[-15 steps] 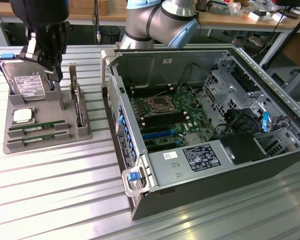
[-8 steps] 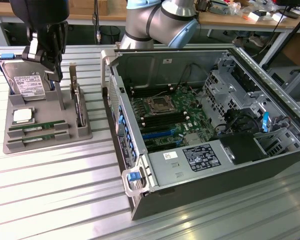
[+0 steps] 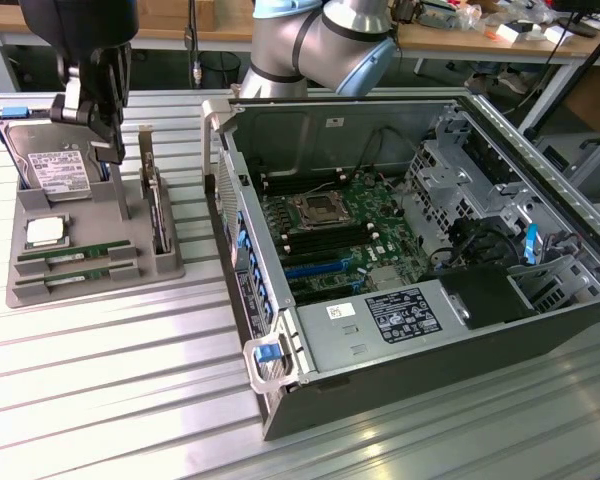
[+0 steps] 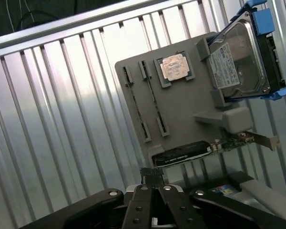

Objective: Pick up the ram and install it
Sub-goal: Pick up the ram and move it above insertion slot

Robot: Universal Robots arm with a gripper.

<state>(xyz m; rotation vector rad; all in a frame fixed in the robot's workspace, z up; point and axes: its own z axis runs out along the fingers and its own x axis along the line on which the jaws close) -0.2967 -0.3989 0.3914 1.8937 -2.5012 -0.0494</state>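
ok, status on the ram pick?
Gripper shut, empty, over tray by drive. Two ram sticks in tray slots, untouched. Nothing on top of them.

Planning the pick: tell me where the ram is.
At the exterior view's left, two ram sticks sit in the grey tray, beside the silver processor.

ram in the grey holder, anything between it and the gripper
Nothing visible. The gripper hangs above the grey holder next to the hard drive; the two ram sticks lie uncovered in their slots in it, open from above.
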